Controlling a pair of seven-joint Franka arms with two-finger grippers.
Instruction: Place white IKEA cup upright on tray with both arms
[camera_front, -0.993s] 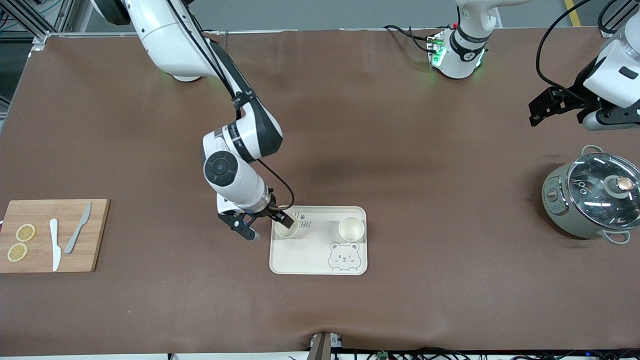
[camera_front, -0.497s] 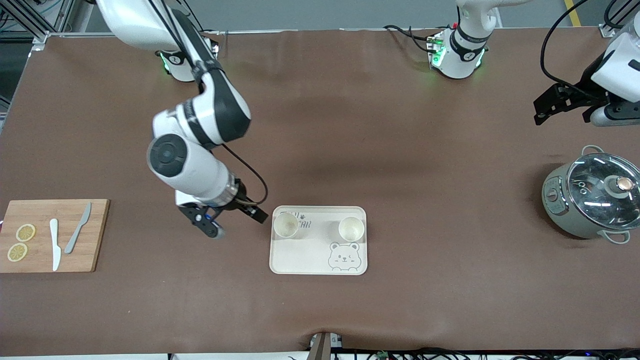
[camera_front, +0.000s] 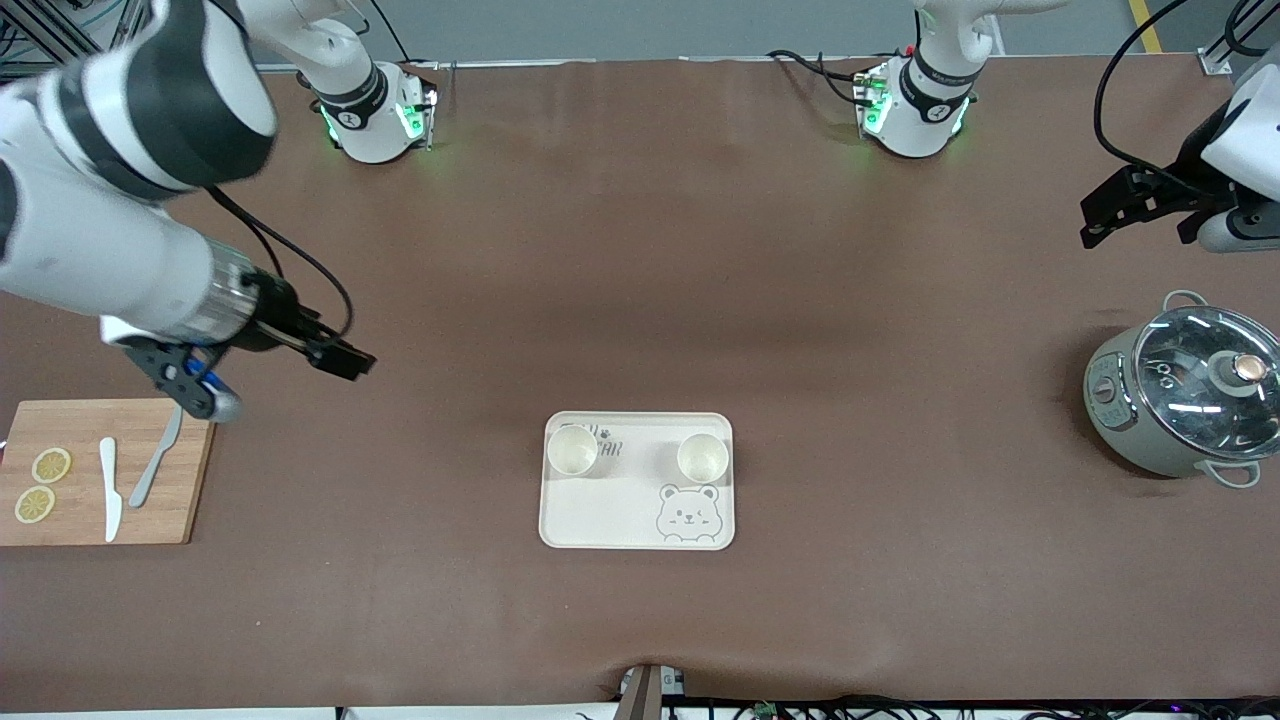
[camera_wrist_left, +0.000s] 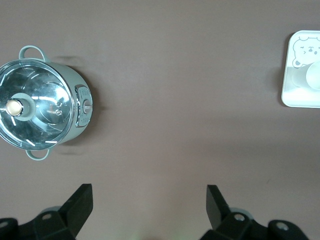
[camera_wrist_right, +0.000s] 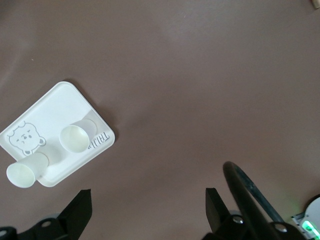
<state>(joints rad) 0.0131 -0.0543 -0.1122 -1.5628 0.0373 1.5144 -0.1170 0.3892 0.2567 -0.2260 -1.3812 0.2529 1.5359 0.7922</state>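
The cream bear tray (camera_front: 600, 512) lies at the table's middle, nearer the front camera. Two white cups stand upright on it: one (camera_front: 572, 450) toward the right arm's end, one (camera_front: 702, 457) toward the left arm's end. My right gripper (camera_front: 280, 385) is open and empty, up in the air beside the cutting board's corner. Its wrist view shows the tray (camera_wrist_right: 55, 107) and both cups (camera_wrist_right: 75, 137) (camera_wrist_right: 24, 173) well off from the gripper (camera_wrist_right: 148, 200). My left gripper (camera_front: 1140, 225) is open and empty, over the table near the pot; its wrist view (camera_wrist_left: 148, 200) shows the tray's edge (camera_wrist_left: 295, 92).
A wooden cutting board (camera_front: 80, 520) with two lemon slices and two knives lies at the right arm's end. A grey-green pot with a glass lid (camera_front: 1185, 400) stands at the left arm's end and also shows in the left wrist view (camera_wrist_left: 45, 107).
My right gripper has left the cup on the tray, risen and pulled back toward the right arm's end, near the cutting board. The left gripper has drifted slightly. Both cups stay upright.
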